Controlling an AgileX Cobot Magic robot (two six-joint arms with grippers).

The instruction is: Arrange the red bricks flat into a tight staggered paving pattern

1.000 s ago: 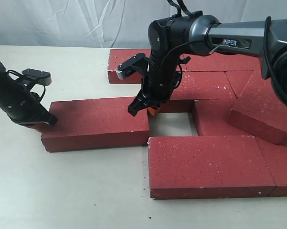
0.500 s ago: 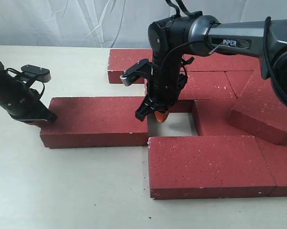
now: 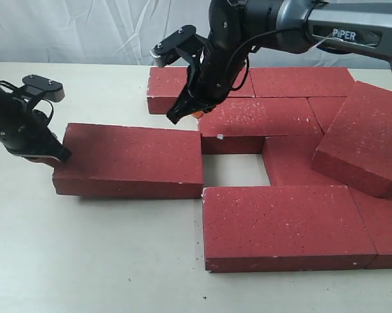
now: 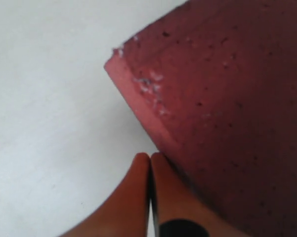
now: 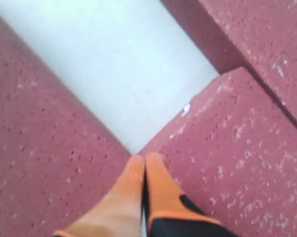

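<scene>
A pale, matte cream tabletop (image 3: 104,261) carries the red bricks (image 3: 261,120), and it lies bare along its near edge and left side. Closest, the front brick (image 3: 284,225) lies flat. The neighbour (image 3: 386,228) touching its right end is cut off by the picture's edge. Behind these, a small rectangle of bare tabletop shows between the bricks, and the left brick (image 3: 130,160) is tilted, its left end raised off the table and its right end bordering this gap. The left hand (image 3: 56,156) presses against that brick's far left end, its orange fingers (image 4: 138,197) squeezed together with nothing between them. Its black arm runs out of view on the left. To the right, a tilted brick (image 3: 362,137) leans across its neighbours and hides part of the flat brick (image 3: 290,163) beneath it, so how those two meet cannot be made out. Farther back, the right hand (image 3: 177,117) hangs at the seam between the middle row and the back-left brick (image 3: 173,88), fingers pinched tight and empty. Whether its tips touch a brick cannot be told, and both wrist views are blurred at close range. Another back brick (image 3: 300,81) lies flat beside the back-left one. Behind everything hangs a wrinkled white sheet (image 3: 85,32), closing off the room.
</scene>
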